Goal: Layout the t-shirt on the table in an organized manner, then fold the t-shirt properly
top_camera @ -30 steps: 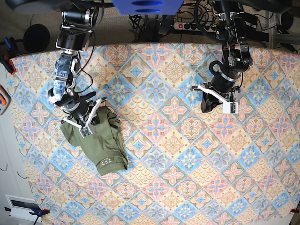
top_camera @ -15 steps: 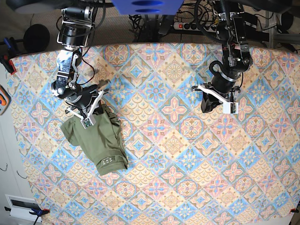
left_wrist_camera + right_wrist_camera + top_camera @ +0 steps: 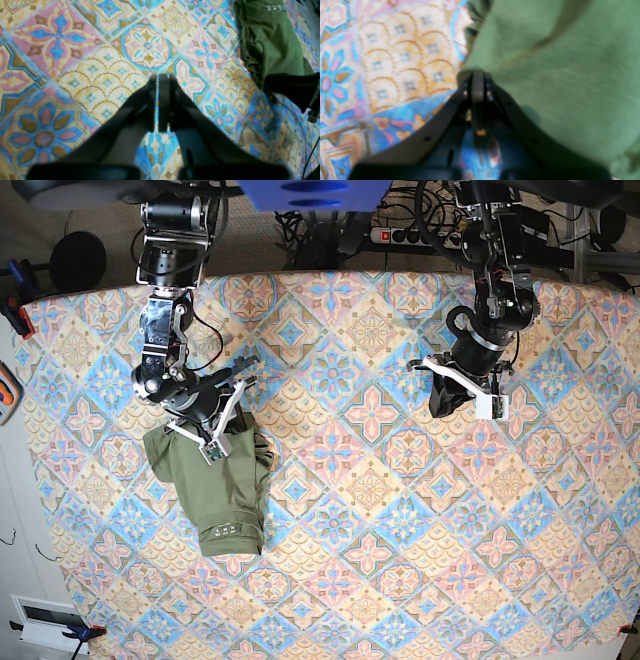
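Base view: t-shirt [image 3: 222, 495] lies folded at the left side of the table [image 3: 380, 580]. Right gripper [image 3: 205, 442] is shut at the shirt's far edge, nudging it without gripping it; left gripper [image 3: 450, 395] is closed, empty, hovering well apart to the right. Step looks like a last adjustment of the folded shirt. Next move likely is for both arms to draw back and leave it.

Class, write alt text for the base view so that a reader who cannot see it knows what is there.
Overhead view of a table covered in a blue, pink and cream tiled cloth, with a folded olive-green t-shirt near its left side. The right gripper is shut at the t-shirt's upper edge, not holding it; the left gripper hangs shut over bare cloth on the right.
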